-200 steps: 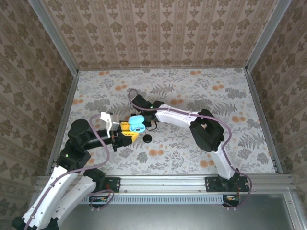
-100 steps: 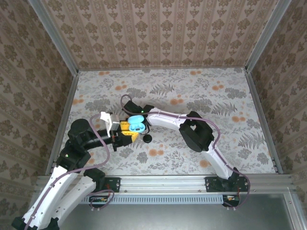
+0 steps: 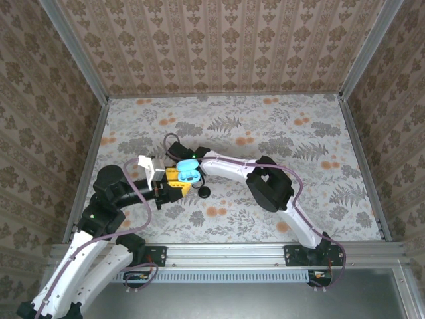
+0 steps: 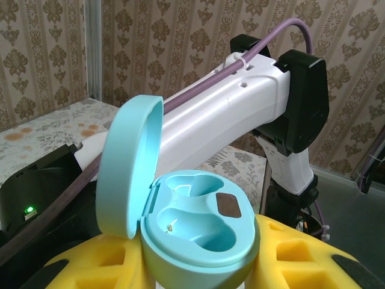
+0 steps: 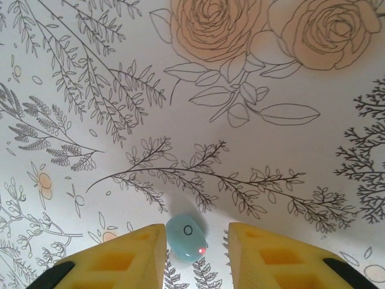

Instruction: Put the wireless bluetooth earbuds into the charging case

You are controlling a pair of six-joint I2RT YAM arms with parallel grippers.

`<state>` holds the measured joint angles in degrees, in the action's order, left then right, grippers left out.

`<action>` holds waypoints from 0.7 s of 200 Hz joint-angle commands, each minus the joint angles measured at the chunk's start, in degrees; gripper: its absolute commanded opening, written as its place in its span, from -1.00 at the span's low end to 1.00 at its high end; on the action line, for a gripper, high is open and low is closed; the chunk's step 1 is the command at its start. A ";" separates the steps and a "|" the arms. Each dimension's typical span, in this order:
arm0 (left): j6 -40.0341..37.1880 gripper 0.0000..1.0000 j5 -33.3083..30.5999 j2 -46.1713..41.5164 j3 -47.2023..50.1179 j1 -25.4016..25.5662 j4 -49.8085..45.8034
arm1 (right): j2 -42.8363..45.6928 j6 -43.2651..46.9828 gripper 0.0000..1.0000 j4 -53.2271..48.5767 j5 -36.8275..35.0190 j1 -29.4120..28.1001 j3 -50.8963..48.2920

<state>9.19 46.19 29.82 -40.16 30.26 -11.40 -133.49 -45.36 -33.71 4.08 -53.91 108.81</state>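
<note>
Our left gripper clamps the glossy turquoise charging case between yellow foam pads, left of the bench's centre. Its domed lid stands open over two smooth moulded wells. Our right gripper stands narrow over the floral print, a rounded turquoise earbud between its pads, with a gap on one side.

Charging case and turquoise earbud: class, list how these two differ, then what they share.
The charging case is held by the left gripper; the turquoise earbud lies on the tablecloth inside the open right gripper. The case stands open, wells empty; the earbud shows a red light. The case is bigger against the yellow fingers. Both are turquoise.
</note>
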 commanded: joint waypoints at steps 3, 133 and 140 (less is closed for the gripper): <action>-1.18 -0.81 -0.23 -1.15 -1.45 -0.64 -1.04 | -0.23 1.08 -0.33 -2.48 -2.56 -0.54 1.49; -1.05 -0.82 -0.45 -1.40 -1.45 -0.89 -1.35 | -3.94 9.11 -0.27 -7.22 -1.78 -2.42 6.51; -1.02 -0.82 -0.45 -1.41 -1.49 -0.90 -1.30 | -4.34 9.33 -0.27 -7.73 -1.96 -2.63 7.00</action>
<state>9.17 46.00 29.50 -40.16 29.89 -12.47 -135.26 -38.52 -36.97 3.31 -55.44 113.19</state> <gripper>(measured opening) 0.337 0.363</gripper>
